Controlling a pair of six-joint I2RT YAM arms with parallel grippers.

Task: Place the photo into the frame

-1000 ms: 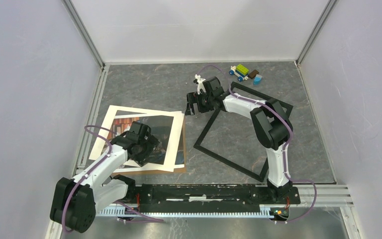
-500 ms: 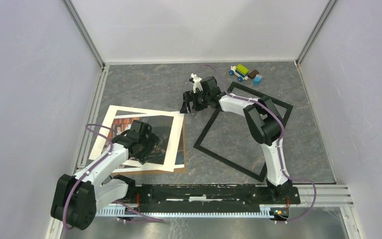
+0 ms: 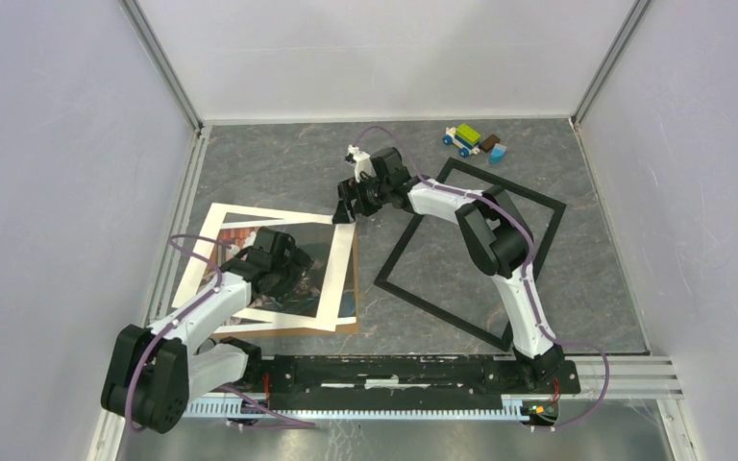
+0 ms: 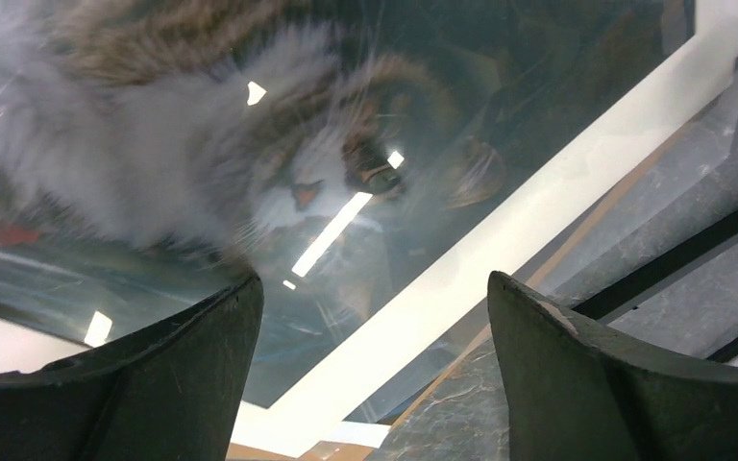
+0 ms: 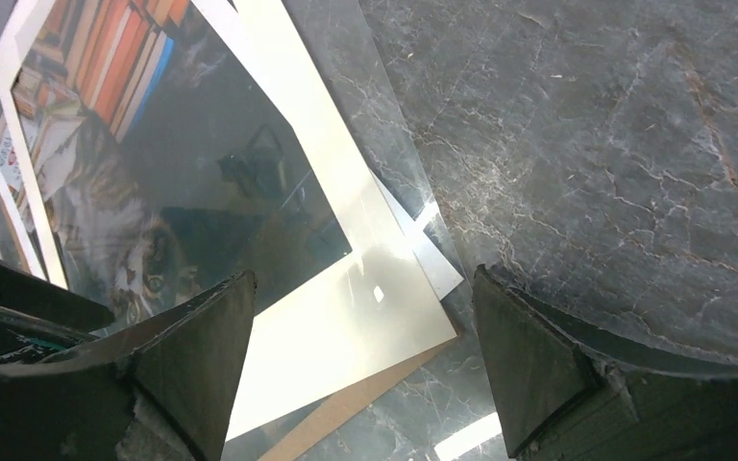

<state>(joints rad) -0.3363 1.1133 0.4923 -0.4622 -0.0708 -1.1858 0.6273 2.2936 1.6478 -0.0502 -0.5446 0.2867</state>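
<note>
We see the photo face up on the left of the desk, over a brown board. The frame lies flat just to its right. The left tool hangs over the cat, fingers apart, perhaps touching the print. The right tool, also spread, sits by the photo's far right corner.

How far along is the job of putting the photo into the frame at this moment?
Done: nothing yet. The photo lies face up on the brown board, apart from the empty frame. In hand: both grippers are open, the left gripper low over the cat picture, the right gripper above the photo's far right corner; neither holds anything. Still to do: grip the photo, carry it to the frame and set it inside.
</note>
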